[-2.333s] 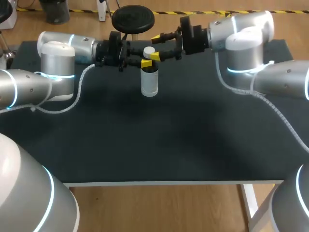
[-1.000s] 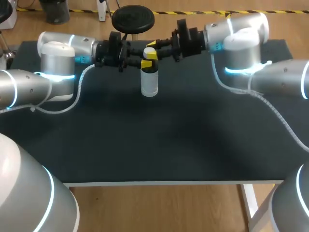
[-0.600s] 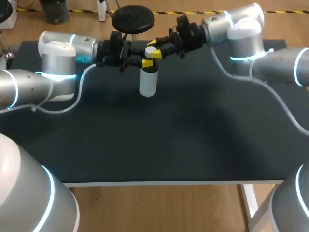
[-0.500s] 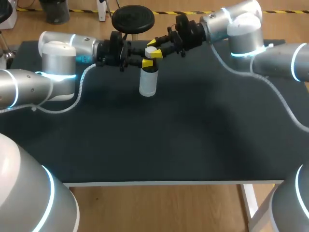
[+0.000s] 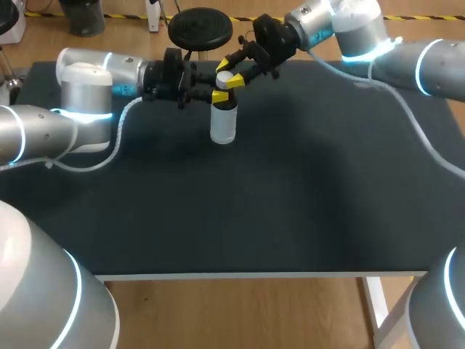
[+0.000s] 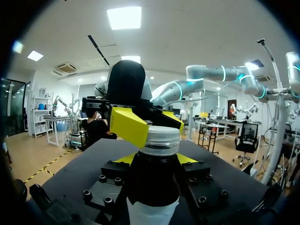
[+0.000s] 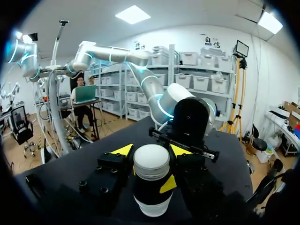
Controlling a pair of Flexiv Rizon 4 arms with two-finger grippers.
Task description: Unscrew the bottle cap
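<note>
Black tabletop [image 5: 254, 203] carries a pale bottle [image 5: 223, 125] standing upright in the upper middle of the head view, a little left of centre. The left pincer [image 5: 222, 97] pinches its dark neck from both sides, while the right pincer [image 5: 230, 74] presses its yellow tips against either side of the whitish cap [image 5: 224, 75] above.
</note>
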